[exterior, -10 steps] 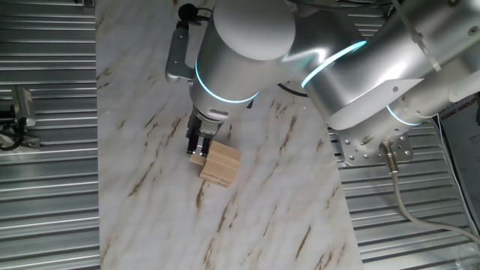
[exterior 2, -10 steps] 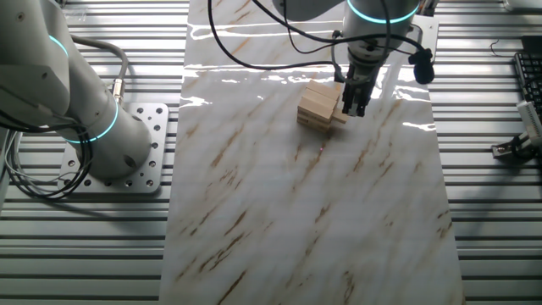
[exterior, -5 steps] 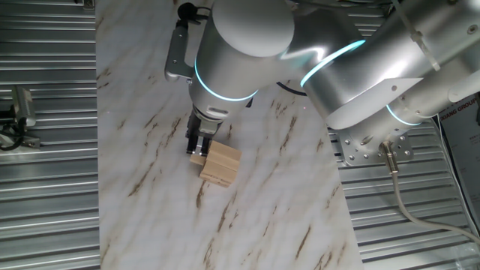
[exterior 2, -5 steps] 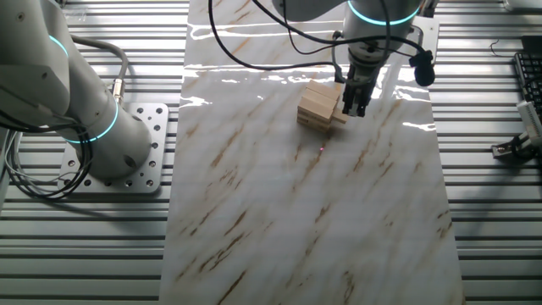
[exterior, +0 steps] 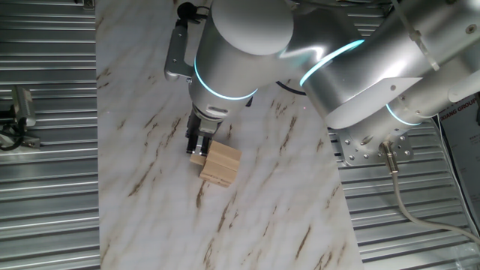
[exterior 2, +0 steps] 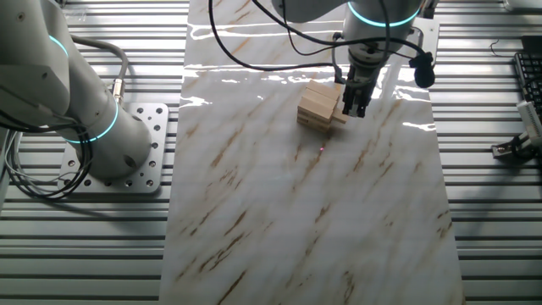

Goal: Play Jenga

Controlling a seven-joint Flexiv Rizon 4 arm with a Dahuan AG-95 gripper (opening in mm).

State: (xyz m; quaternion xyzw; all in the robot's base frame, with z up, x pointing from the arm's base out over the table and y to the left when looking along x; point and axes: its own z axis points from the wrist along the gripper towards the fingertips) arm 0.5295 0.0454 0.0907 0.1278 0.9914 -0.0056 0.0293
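Looking at your hand (exterior: 197, 148), it's down beside the block stack (exterior: 221, 163) on the marbled surface (exterior: 150, 210) (stack sits toward the far end in the other view), fingers near a protruding block (exterior 2: 340, 118).

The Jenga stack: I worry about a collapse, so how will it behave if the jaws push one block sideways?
The Jenga stack is low and squat, so it probably won't tip. Its loose wooden blocks look stiff and light, so the whole stack may slide on the smooth marble tabletop. The gripper sits at its side, where one block juts out.
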